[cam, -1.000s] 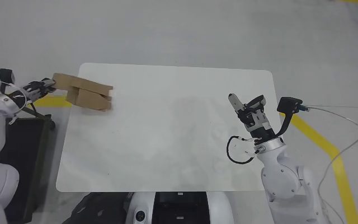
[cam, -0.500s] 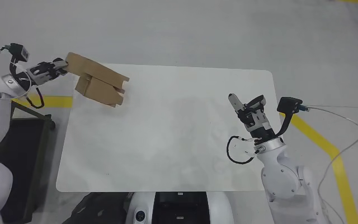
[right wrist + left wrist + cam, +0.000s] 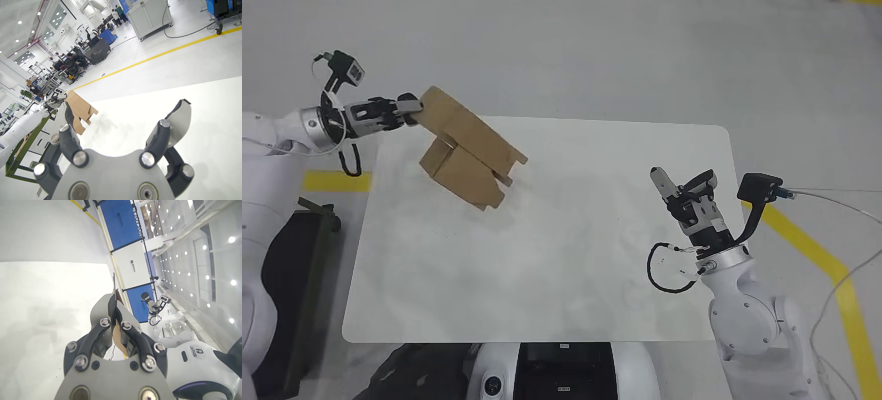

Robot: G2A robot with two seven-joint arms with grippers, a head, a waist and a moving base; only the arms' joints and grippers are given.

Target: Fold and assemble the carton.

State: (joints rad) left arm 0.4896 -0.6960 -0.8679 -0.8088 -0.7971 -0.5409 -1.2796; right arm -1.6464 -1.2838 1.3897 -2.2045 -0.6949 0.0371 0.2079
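A flat brown carton (image 3: 467, 148) hangs above the table's far left corner, tilted, with its flaps drooping toward the tabletop. My left gripper (image 3: 414, 108) is shut on the carton's far edge. In the left wrist view the cardboard edge (image 3: 117, 332) is pinched between the left gripper's (image 3: 114, 306) fingers. My right gripper (image 3: 679, 182) rests near the table's right side, open and holding nothing. The right wrist view has the right gripper (image 3: 124, 111) wide apart, with the carton (image 3: 80, 110) far across the table.
The white table (image 3: 572, 250) is bare under and between the arms. A dark cart (image 3: 287, 290) stands off the table's left edge. Yellow floor tape (image 3: 802, 245) runs past both sides.
My left arm has lifted the carton and carried it from the table's left edge inward and to the right, turning it as it went. The right arm has stayed put.
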